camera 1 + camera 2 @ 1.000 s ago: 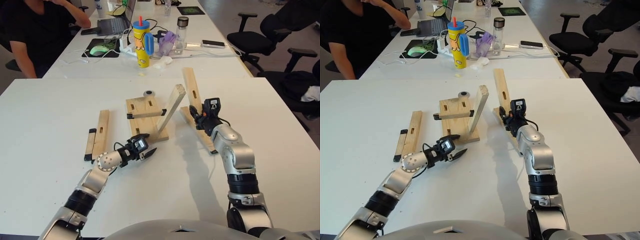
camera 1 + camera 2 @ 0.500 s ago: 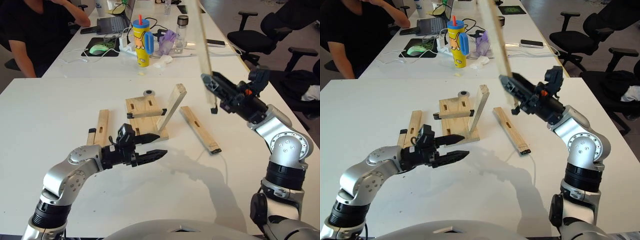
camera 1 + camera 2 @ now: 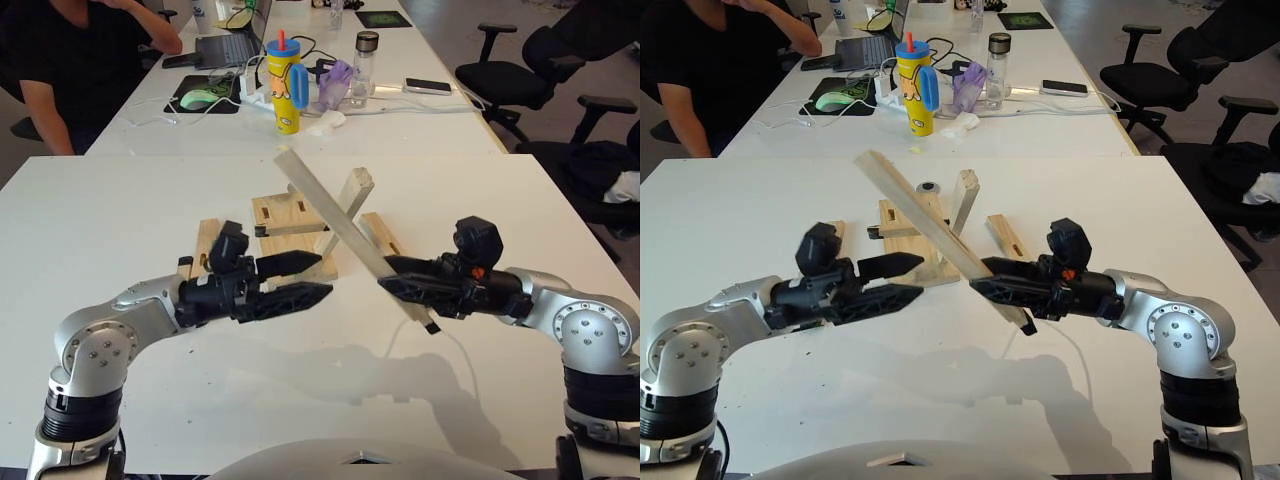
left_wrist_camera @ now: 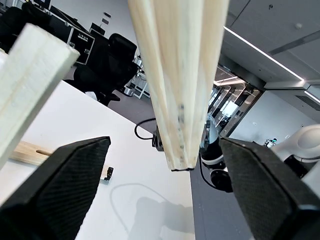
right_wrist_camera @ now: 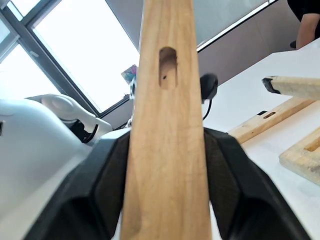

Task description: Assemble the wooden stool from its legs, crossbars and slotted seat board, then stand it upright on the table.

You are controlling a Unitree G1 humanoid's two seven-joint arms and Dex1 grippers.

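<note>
Slanting across the middle of the scene, one slotted leg is held off the table by the right gripper. Its two fingers are clamped on the leg's flat faces close to the lower, dark-tipped end. From that grip the long axis is carried upward, away from the robot and toward its left. The free end is thus raised above the seat board, which lies flat on the table beneath.

A second leg is seen propped at a tilt on that board, and a crossbar is laid across it. Whether either is fully seated in a slot cannot be told. A third leg lies on the table just to the right of the board, and another wooden piece lies to its left.

The left gripper is held above the table on the robot's left of the raised leg. Its fingers are spread wide and closed on nothing, with the tips aimed rightward at the leg's lower half, near it but apart. In the left wrist view the leg is framed in the gap between them without contact.

The coming move is judged to turn on this relation. The leg lies ahead of the left fingertips, yet its axis crosses their line at a slant. For a handover grasp, or for guiding an end into a slot, the opening would likely have to be squared to the leg's faces. The piece is borne by the right arm alone.
</note>
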